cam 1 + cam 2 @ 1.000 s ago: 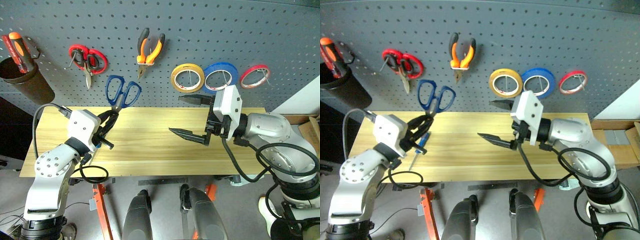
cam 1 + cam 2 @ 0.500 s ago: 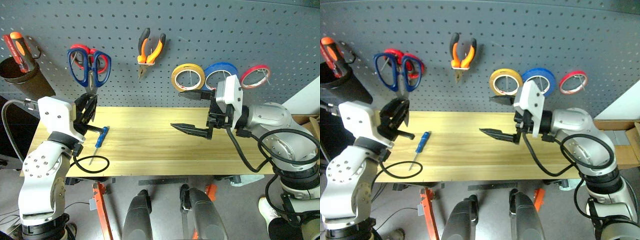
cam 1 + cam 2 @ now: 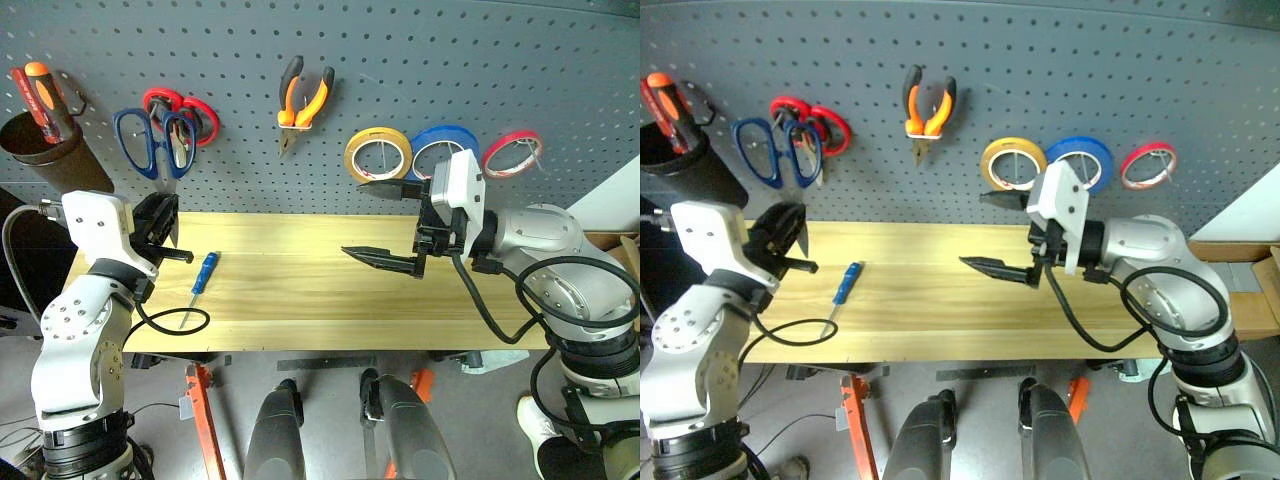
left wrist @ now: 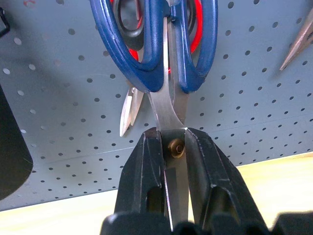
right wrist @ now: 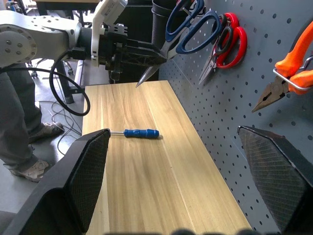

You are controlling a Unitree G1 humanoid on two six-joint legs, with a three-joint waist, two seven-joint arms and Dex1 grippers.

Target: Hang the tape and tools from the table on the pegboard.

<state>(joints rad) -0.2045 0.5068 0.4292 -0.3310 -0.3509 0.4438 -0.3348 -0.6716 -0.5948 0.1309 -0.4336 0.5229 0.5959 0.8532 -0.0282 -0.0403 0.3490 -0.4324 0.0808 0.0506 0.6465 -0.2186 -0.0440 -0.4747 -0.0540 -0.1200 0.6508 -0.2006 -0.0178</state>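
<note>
Left wrist view: left hand (image 4: pixel 173 147) pinches the blue scissors (image 4: pixel 164 58) at the blades near the pivot screw, fingers (image 4: pixel 146 166) pressed together on the steel, handles up against the pegboard (image 4: pixel 254 93). Blue handle loops overlap the red scissors (image 4: pixel 195 44) hanging on the pegboard behind them.

Head views, all placed off the pegboard: blue scissors (image 3: pixel 150 140) sit against its left part, just beside and partly over the red scissors (image 3: pixel 195 115), blades pointing down into the left hand (image 3: pixel 160 225) in front of the board's lower edge. Can't tell if a handle loop is on a hook. Pliers (image 3: pixel 303 100) hang on the board left of centre, tips down. Yellow tape (image 3: pixel 377 155), blue tape (image 3: pixel 441 150) and red tape (image 3: pixel 512 152) hang in a row on its right part. An orange screwdriver stands in a dark cup (image 3: pixel 50 155) at the board's far left.

Blue screwdriver (image 3: pixel 198 283) lies flat on the tabletop (image 3: pixel 300 310) below the board, left side, apart from both hands. Right hand (image 3: pixel 385 225) hangs in front of the board under the yellow tape, fingers spread wide, holding nothing.
</note>
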